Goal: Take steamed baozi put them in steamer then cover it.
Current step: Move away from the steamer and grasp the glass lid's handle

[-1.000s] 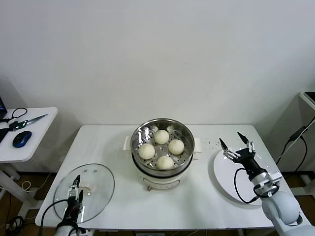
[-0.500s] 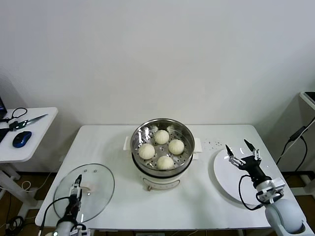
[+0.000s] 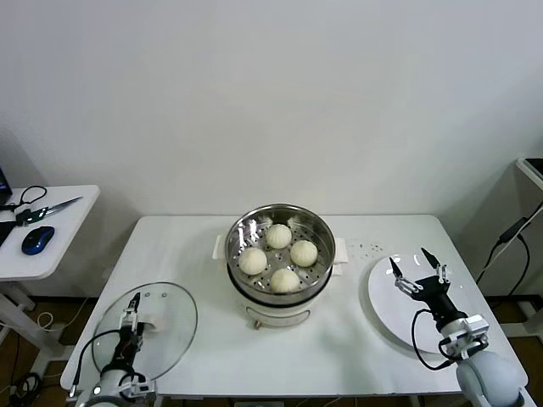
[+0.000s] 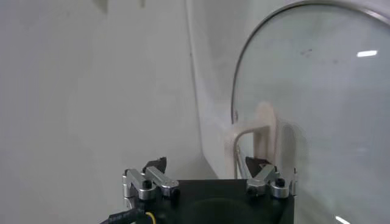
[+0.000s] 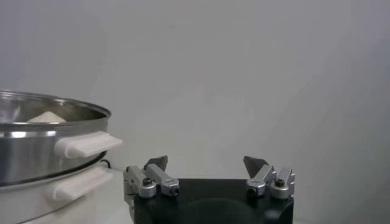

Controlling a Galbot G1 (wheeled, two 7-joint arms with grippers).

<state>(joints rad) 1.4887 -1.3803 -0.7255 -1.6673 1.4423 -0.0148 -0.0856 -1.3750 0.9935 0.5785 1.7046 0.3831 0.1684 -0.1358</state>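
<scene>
Fingers spread, left gripper (image 3: 132,315) hovers over the cover (image 3: 146,331), seemingly straddling its white handle (image 4: 253,140), four steamed baozi (image 3: 279,257) sit in the steamer (image 3: 279,254) between the arms, and right gripper (image 3: 416,270) gapes wide above the white plate (image 3: 390,309).

- left gripper (image 3: 132,309): low at the near left, black fingers spread apart, pointing forward.
- right gripper (image 3: 417,264): well above the table at the near right, black fingers spread wide, holding nothing.
</scene>
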